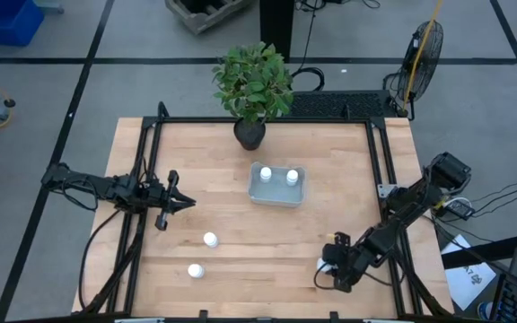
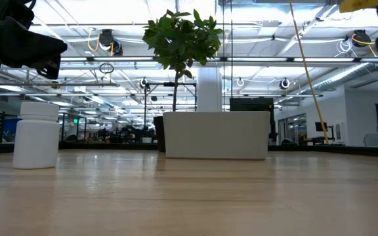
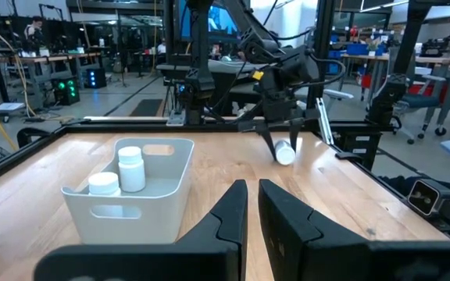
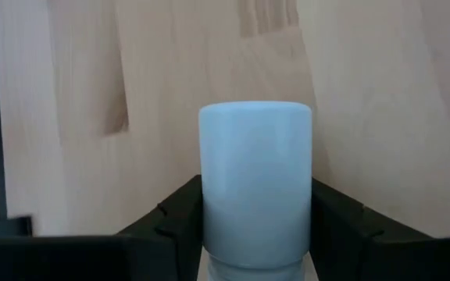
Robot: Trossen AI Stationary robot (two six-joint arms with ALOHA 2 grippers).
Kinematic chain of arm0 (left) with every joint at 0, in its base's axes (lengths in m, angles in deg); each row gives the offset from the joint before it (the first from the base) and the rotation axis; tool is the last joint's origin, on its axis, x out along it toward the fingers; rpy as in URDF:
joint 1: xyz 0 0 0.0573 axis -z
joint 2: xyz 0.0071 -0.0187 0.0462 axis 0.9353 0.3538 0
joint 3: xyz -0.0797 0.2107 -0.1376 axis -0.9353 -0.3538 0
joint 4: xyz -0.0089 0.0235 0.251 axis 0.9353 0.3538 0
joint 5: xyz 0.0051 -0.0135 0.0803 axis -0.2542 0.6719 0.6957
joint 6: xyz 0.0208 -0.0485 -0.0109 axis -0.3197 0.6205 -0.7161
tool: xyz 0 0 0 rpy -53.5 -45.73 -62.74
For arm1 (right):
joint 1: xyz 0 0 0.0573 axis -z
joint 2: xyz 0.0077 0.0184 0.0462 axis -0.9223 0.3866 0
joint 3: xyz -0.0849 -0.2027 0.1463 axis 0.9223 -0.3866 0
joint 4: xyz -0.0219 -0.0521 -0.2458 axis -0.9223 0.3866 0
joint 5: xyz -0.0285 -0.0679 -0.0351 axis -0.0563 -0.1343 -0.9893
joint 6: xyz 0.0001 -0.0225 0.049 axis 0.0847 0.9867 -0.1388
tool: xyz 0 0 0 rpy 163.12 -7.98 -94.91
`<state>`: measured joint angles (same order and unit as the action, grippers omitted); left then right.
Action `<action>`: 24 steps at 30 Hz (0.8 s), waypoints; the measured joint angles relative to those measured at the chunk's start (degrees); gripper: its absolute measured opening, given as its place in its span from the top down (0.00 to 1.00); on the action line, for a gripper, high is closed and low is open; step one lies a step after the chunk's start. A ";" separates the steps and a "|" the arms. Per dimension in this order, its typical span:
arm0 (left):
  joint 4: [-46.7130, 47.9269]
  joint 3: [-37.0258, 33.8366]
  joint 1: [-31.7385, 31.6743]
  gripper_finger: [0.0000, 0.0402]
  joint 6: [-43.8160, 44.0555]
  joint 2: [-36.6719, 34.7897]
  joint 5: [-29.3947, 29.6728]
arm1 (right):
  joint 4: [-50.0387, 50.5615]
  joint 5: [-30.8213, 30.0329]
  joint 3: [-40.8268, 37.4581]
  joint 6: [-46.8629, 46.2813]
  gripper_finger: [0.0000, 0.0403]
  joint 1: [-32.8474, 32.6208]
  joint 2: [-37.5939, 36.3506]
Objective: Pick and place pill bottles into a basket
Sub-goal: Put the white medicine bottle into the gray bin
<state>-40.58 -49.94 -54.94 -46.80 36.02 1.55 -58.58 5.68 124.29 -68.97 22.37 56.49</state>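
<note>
The pale basket (image 1: 276,192) stands at the table's middle, below the plant, with two white pill bottles (image 1: 266,173) (image 1: 292,177) upright inside; it also shows in the left wrist view (image 3: 135,204). Two more bottles (image 1: 210,240) (image 1: 196,270) stand on their bases on the bare wood near the front left; one shows in the low view (image 2: 36,134). My right gripper (image 1: 332,266) is at the front right, shut on a fifth bottle (image 4: 256,183). My left gripper (image 1: 187,203) hovers left of the basket, shut and empty. My right gripper pinches the bottle's round body (image 4: 209,195) between its two fingers (image 4: 174,222), one on each side. The bottle lies along the fingers, its flat base pointing away from the wrist. In the left wrist view the bottle (image 3: 285,151) is tilted below the gripper, low over the wood.
A dark pot with a green plant (image 1: 251,90) stands at the table's far edge, just behind the basket. Black frame rails (image 1: 147,170) run along the table's left and right sides. Bare wood lies between the basket and the front edge.
</note>
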 joint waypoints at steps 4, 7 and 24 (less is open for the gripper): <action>-0.02 0.00 -0.01 0.91 0.21 -0.01 0.00 | -1.48 -1.38 0.00 3.94 0.59 1.61 0.06; -1.25 0.00 -0.01 0.91 2.21 0.01 0.02 | -3.32 -1.61 -0.03 7.48 0.59 3.50 0.11; -8.46 0.00 -0.03 0.91 19.60 1.27 14.52 | -5.53 -4.61 3.38 29.03 0.59 12.51 0.15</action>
<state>-49.04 -49.94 -54.97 -27.21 37.28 16.08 -64.11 1.06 127.67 -39.95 34.89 56.64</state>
